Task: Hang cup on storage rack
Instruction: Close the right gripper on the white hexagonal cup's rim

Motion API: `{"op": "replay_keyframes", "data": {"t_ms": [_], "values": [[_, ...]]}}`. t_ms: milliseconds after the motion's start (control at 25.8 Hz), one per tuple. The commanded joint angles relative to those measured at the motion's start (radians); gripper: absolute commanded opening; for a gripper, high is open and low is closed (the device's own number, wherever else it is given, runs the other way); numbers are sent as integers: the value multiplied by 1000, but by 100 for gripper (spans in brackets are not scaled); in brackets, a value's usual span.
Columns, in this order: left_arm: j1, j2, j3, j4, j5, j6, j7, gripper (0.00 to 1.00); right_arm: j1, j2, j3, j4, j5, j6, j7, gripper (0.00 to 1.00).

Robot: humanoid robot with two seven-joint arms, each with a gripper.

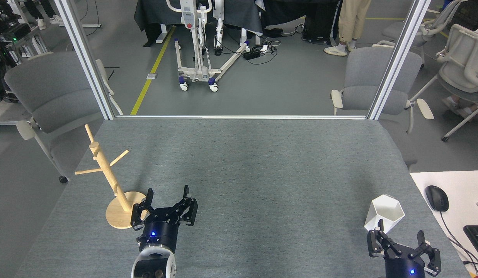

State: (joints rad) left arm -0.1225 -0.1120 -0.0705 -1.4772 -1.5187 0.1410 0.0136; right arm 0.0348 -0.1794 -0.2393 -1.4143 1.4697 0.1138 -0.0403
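Note:
The white faceted cup (385, 212) stands upright on the grey table near its right edge, its hexagonal rim facing up. My right gripper (402, 236) is open just in front of it, fingers apart and holding nothing, its left finger close to the cup's near side. The wooden storage rack (107, 175) stands at the left on a round disc base, its post leaning left with several bare pegs. My left gripper (167, 200) is open and empty, right beside the rack's base.
The grey cloth-covered table (242, 173) spreads between the two grippers. A white desk with a mouse (436, 197) and a keyboard (476, 239) adjoins the right edge. Metal frame posts (86, 58) stand at the far corners. Grey chairs (53, 96) sit beyond the table.

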Motion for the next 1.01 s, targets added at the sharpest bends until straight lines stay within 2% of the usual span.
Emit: {"op": "replay_keyframes", "data": {"t_ms": [0,348,658,967], "values": [[-6,-2,0,12,-1,2,-1,100,-4,5,0,34,3,-5,-7,100],[-19,-2,0,26,-1,5,-1,100,-13,1,0,58,0,-11,-7,100],[-28,0,0,41,-1,6,-1,100,-79,-8,6,138,0,-17,-27,100],[-31,0,1,46,-1,6,-1,100,-115,-9,5,167,0,-17,-38,100]]}}
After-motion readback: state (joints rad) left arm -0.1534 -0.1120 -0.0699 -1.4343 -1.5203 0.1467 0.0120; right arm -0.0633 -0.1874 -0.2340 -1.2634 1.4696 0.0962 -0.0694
